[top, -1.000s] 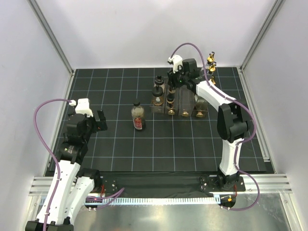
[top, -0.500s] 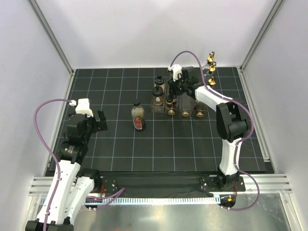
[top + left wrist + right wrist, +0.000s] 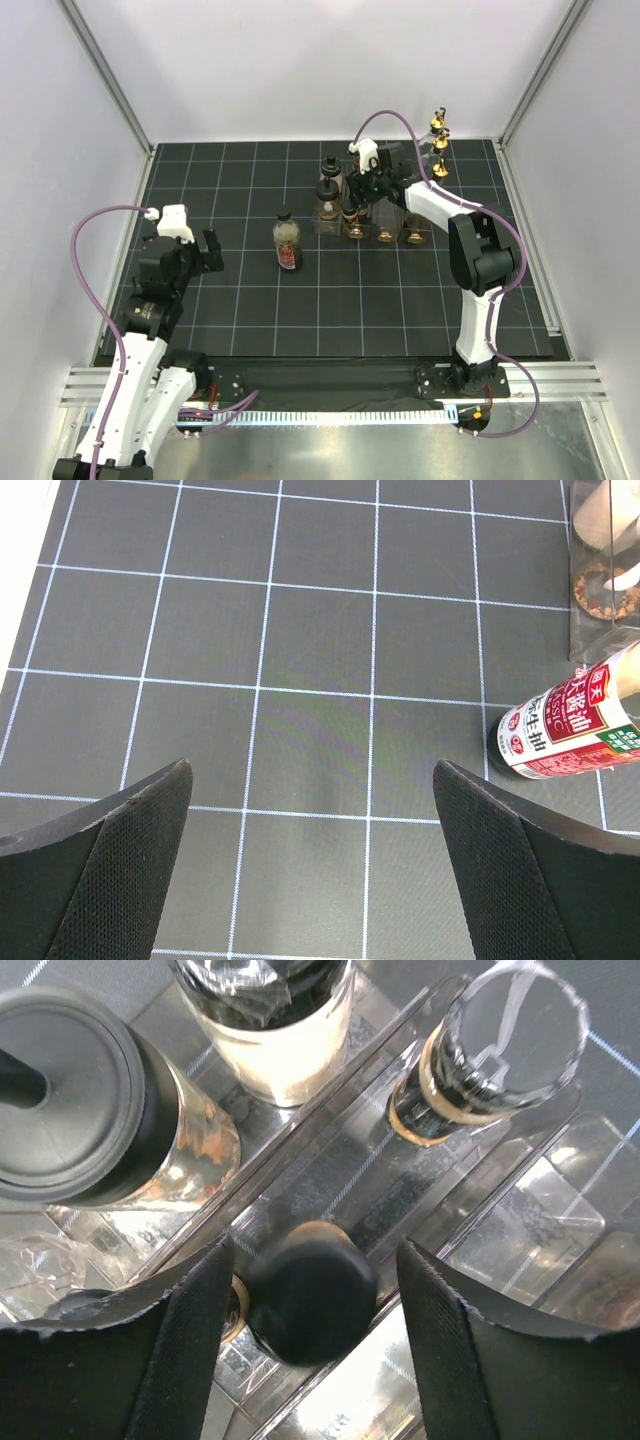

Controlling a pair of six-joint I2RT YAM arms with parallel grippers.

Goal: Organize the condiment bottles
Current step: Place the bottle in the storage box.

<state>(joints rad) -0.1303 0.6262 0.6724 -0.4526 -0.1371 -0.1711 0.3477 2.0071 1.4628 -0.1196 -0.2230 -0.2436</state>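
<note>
My right gripper [image 3: 367, 186] hovers over the clear plastic rack [image 3: 398, 213]. In the right wrist view it [image 3: 314, 1258] is open, its fingers [image 3: 185, 1360] on either side of a black-capped brown bottle [image 3: 310, 1305] that stands in a rack compartment. The cap lies close to the left finger, with a gap on the right. Other bottles [image 3: 327, 192] stand in the rack. Three gold-spouted bottles [image 3: 439, 138] stand behind it. A red-labelled bottle [image 3: 287, 241] stands alone left of the rack and also shows in the left wrist view [image 3: 572, 730]. My left gripper [image 3: 312, 772] is open and empty over the mat [image 3: 300, 680].
In the right wrist view a grey-lidded bottle [image 3: 75, 1075], a pale-filled bottle [image 3: 280, 1030] and a clear-capped bottle [image 3: 500, 1045] stand in neighbouring compartments of the rack [image 3: 345, 1150]. White walls and metal frame posts enclose the black gridded mat [image 3: 350, 300].
My right gripper has moved down over the rack. The left arm has not moved.
</note>
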